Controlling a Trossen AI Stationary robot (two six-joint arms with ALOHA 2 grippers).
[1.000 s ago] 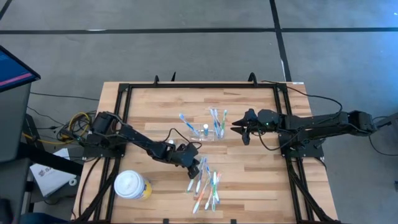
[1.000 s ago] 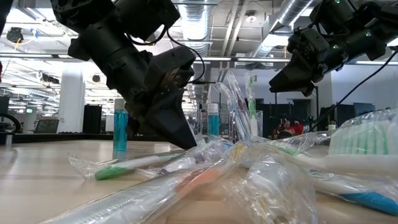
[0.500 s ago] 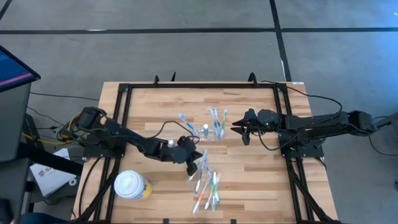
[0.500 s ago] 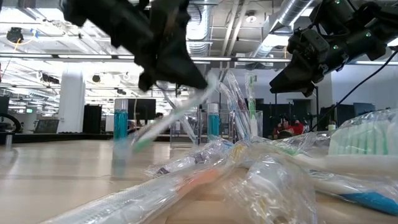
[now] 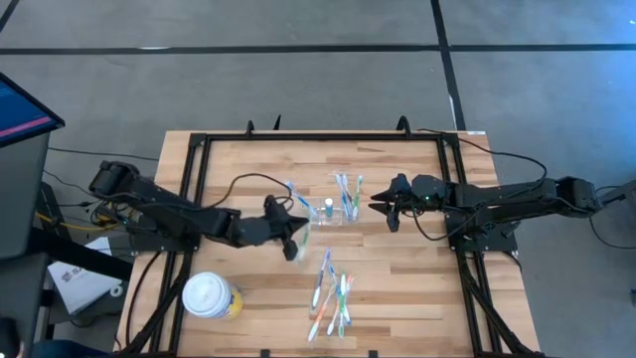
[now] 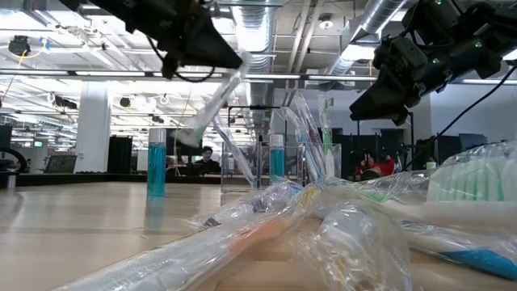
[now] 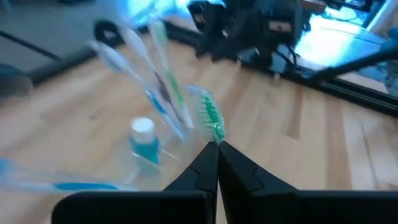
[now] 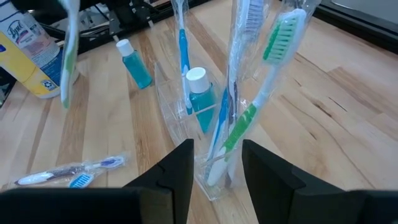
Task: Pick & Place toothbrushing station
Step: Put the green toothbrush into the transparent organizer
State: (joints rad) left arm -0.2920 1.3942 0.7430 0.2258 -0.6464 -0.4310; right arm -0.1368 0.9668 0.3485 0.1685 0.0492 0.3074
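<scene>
Left gripper up off the table, fingers pinched together on a wrapped green toothbrush, just short of the toothbrushing station. Station sat mid-table, clear plastic, with a few wrapped toothbrushes standing upright inside and a small blue bottle in it too. Right gripper hovered just beside the station on the other side, fingers spread apart, holding nothing. Loose pile of wrapped brushes lay nearer the front edge. White-lidded yellow cup parked off at the front left corner.
</scene>
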